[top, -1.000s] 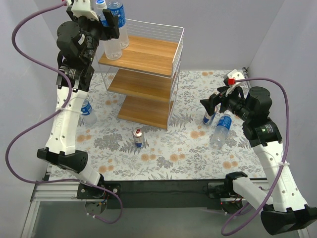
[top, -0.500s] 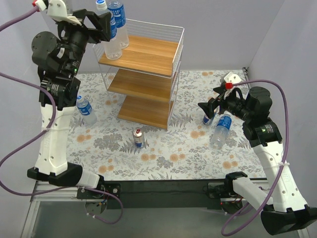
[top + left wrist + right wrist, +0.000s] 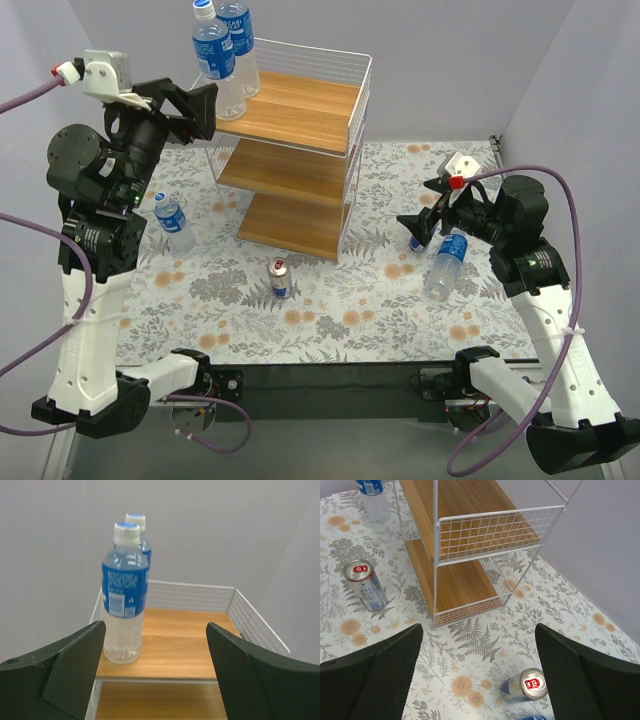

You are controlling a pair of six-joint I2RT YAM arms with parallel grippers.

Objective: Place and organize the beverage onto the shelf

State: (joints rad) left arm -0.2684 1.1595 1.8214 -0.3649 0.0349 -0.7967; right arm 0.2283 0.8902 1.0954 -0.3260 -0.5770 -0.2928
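The shelf [image 3: 300, 150] stands at the back centre. Two bottles [image 3: 215, 60] [image 3: 240, 45] stand upright at the left end of its top board. My left gripper [image 3: 195, 105] is open and empty, just left of the top tier. In the left wrist view [image 3: 157, 670] the nearer bottle [image 3: 125, 595] stands ahead, beyond the left finger. A third bottle [image 3: 174, 222] stands on the table at the left, a fourth [image 3: 446, 262] at the right. One can [image 3: 279, 278] stands in front of the shelf. My right gripper [image 3: 425, 215] is open above the other can [image 3: 526, 685].
The table carries a floral cloth [image 3: 330, 320]. Grey walls close in at the back and on both sides. The middle and bottom boards [image 3: 465, 585] of the shelf hold nothing. In the right wrist view the centre can [image 3: 365, 585] and the left bottle [image 3: 372, 497] show.
My left gripper has drawn back to the left, away from the front bottle on the top tier, which stays standing. My right gripper has tilted and shifted slightly left.
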